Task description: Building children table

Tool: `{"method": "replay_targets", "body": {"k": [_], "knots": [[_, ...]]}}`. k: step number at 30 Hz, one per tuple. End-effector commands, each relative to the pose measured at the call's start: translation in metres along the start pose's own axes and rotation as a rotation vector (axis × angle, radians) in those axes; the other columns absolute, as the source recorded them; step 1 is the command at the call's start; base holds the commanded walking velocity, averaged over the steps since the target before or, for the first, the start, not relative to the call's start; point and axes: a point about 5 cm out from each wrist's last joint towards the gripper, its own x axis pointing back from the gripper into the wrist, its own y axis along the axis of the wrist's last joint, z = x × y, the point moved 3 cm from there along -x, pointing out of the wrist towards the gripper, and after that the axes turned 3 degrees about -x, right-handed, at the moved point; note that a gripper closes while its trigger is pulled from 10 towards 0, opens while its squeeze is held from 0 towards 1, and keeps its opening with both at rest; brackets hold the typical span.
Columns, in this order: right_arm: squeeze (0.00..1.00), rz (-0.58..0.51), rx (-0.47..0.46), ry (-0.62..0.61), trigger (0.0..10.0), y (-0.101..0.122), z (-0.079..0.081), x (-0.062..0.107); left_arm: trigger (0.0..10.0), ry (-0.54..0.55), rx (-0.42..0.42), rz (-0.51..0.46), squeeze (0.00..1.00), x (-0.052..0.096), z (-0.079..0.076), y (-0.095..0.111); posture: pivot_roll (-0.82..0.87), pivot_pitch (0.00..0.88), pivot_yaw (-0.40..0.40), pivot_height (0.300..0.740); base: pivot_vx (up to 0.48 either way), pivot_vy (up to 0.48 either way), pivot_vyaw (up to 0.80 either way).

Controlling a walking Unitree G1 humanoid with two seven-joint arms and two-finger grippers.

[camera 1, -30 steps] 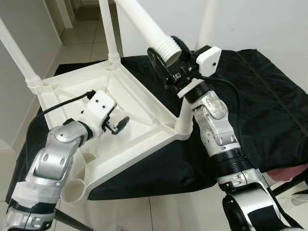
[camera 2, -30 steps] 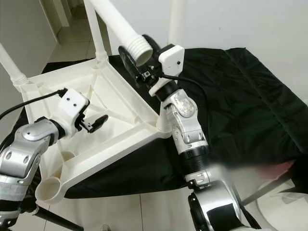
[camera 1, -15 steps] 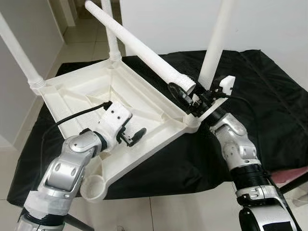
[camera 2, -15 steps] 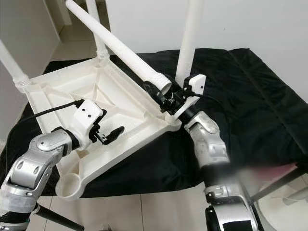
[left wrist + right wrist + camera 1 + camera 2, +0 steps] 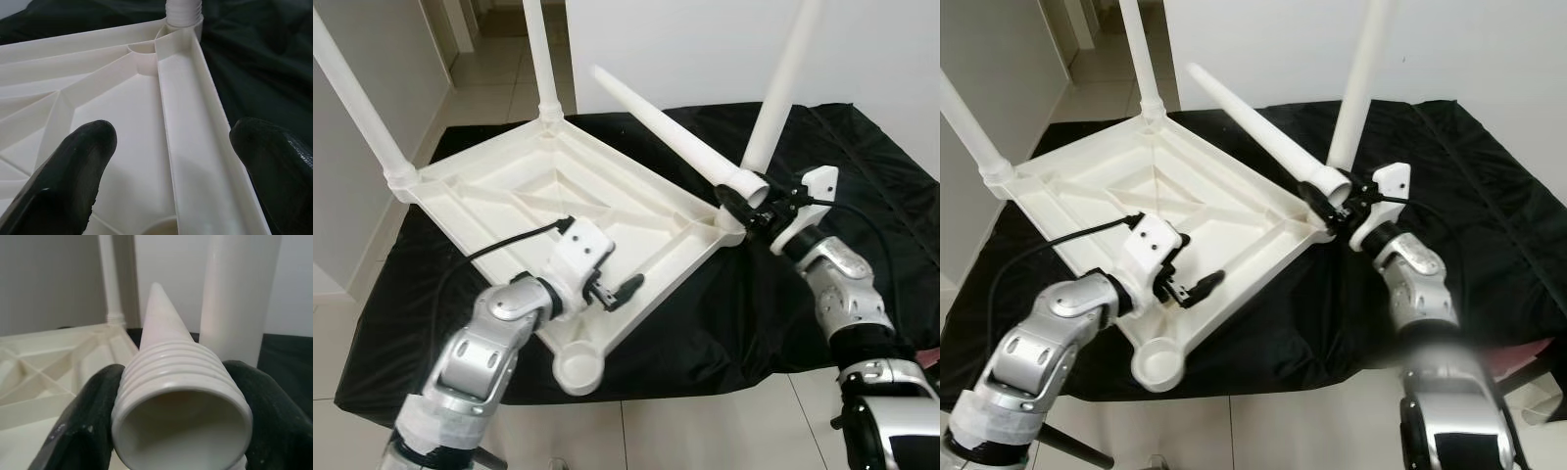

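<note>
A white tabletop [image 5: 509, 186] lies upside down on a black cloth. Three white legs stand in its corners: left [image 5: 357, 98], back [image 5: 536, 49] and right [image 5: 783, 78]. The front corner socket [image 5: 578, 370] has no leg in it. My right gripper [image 5: 751, 201] is shut on the threaded end [image 5: 181, 396] of a loose tapered leg [image 5: 666, 132], which slants up and left beside the right corner. My left gripper [image 5: 619, 291] is open over the front rim [image 5: 190, 127], one finger [image 5: 73, 171] on each side.
The black cloth [image 5: 705, 323] covers the whole stand, which ends just in front of the socket. Tiled floor [image 5: 489, 69] lies to the left and behind. A white wall [image 5: 685, 49] rises at the back.
The camera shifted. My right gripper came down with the loose leg, from high over the table to beside its right corner. My left gripper moved to the right.
</note>
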Motion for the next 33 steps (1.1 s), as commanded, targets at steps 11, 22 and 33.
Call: {"method": "replay_targets", "body": {"k": [11,22,33], "knots": [[0.0,-0.235,0.078,0.049,10.0,0.017,0.073,-0.017,10.0,0.235,0.297,-0.048,0.0,-0.017,0.051,0.023,0.03,0.053,0.032,0.74,0.0,0.0,0.0],[0.0,-0.31,0.264,0.055,10.0,0.021,0.103,-0.01,10.0,0.275,0.587,-0.087,0.0,-0.021,0.09,0.027,0.01,0.035,0.032,0.74,0.0,0.0,0.0],[0.0,-0.243,0.215,0.081,10.0,-0.009,0.138,0.004,10.0,0.214,0.971,-0.201,1.0,-0.016,0.131,0.038,0.0,0.016,0.036,0.74,0.0,0.0,0.0]]}}
